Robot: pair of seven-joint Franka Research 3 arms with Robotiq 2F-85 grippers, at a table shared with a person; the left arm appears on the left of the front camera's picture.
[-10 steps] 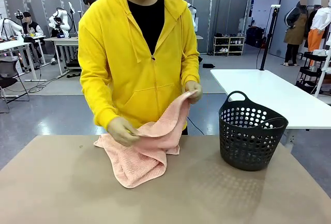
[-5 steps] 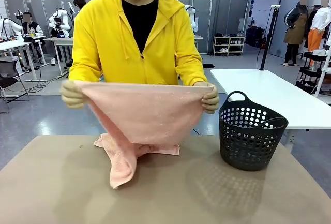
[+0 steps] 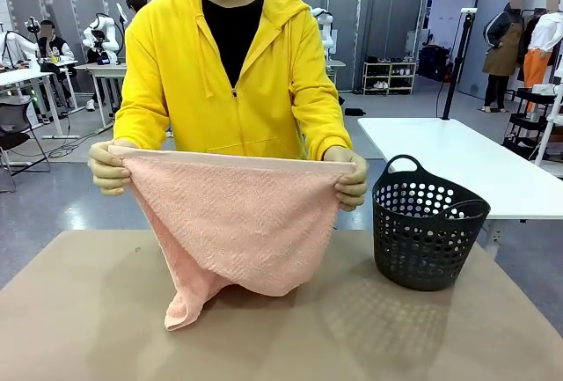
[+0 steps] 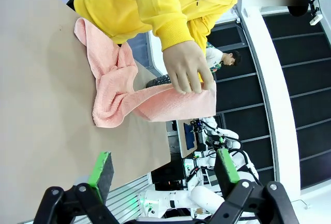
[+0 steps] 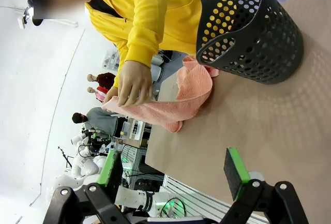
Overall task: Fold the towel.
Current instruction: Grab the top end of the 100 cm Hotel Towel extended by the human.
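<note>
Since half a second ago, the spread front of the salmon-pink towel (image 3: 237,223) has come down, and it now hides the bunched part still lying on the far part of the brown table (image 3: 88,337). The person in a yellow hooded jacket (image 3: 233,73) stands at the far side and holds the towel's plain hem band taut along the top. The person's right hand (image 3: 110,168) pinches one corner and the left hand (image 3: 352,179) the other. The cloth sags to a narrow tail whose tip rests on the table on the robot's left of centre. The black perforated basket (image 3: 427,231) stands upright on the table just beside the left hand, apart from the towel.

From the left wrist, the left gripper (image 4: 163,167) hovers over the table with its green pads (image 4: 101,169) wide apart and nothing between them, well short of the towel (image 4: 119,89). The right gripper (image 5: 173,167) is likewise spread and empty, with the basket (image 5: 253,32) and towel (image 5: 170,107) beyond it.
</note>
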